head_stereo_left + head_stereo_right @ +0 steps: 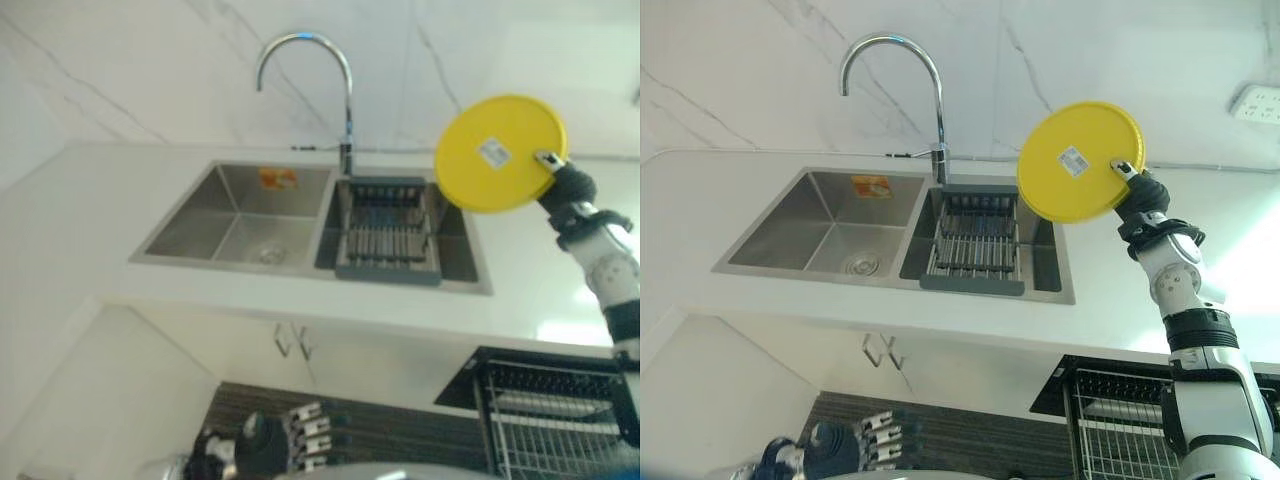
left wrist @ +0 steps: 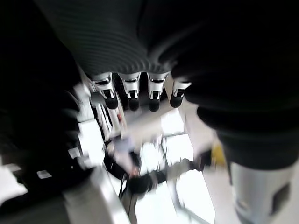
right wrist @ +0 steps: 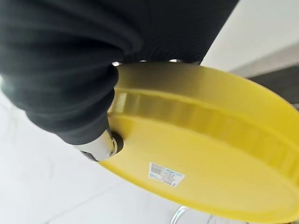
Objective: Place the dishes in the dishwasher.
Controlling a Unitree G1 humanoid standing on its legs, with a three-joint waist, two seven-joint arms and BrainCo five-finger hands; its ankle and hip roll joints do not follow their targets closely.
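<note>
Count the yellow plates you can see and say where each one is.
1. The yellow plate is held up on edge by the right hand, above the sink's right end. Others may sit hidden in the dishwasher rack.

My two eye views look down from my head at the same sink (image 1: 240, 215) and faucet (image 1: 895, 75), set slightly apart. My right wrist view sits very close behind the yellow plate (image 3: 210, 154), its label at 6 o'clock

Yellow plate (image 1: 1076, 160), white-veined marble wall (image 1: 1090, 50)

Silver arm, dark ribbed hand (image 1: 1137, 192) cover
</note>
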